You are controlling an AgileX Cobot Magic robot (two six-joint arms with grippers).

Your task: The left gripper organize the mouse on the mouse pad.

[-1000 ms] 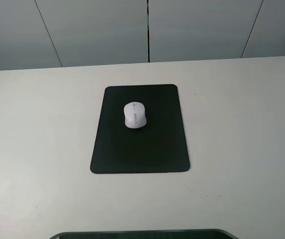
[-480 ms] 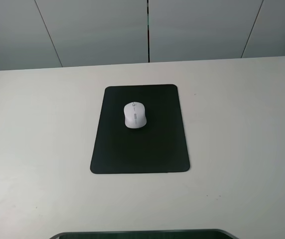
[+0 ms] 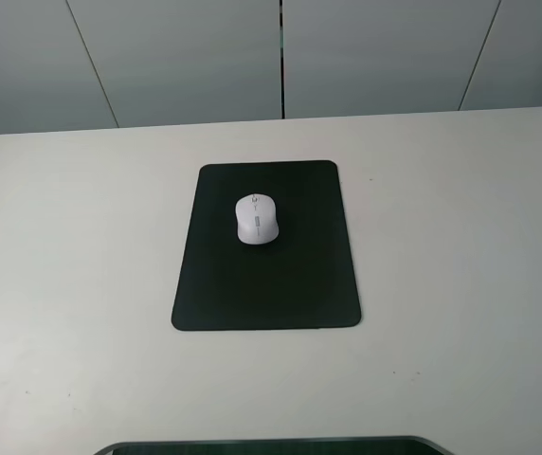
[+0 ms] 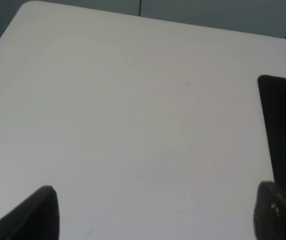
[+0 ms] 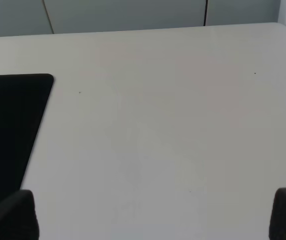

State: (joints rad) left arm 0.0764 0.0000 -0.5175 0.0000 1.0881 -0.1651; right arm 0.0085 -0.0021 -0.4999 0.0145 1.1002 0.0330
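The white mouse [image 3: 256, 219] lies on the upper half of the black mouse pad [image 3: 266, 284] at the table's centre. Neither arm shows in the exterior high view. In the left wrist view my left gripper [image 4: 155, 212] is open, its two black fingertips [image 4: 38, 212] wide apart over bare table, with an edge of the mouse pad [image 4: 283, 125] beside it. In the right wrist view my right gripper [image 5: 155, 215] is open too, fingertips [image 5: 13, 215] spread, near a corner of the mouse pad [image 5: 10, 120]. The mouse is out of both wrist views.
The white table [image 3: 460, 237] stretches around the pad on all sides. A grey panelled wall [image 3: 280, 57] runs behind its far edge. A dark object's rim [image 3: 271, 445] shows at the near edge.
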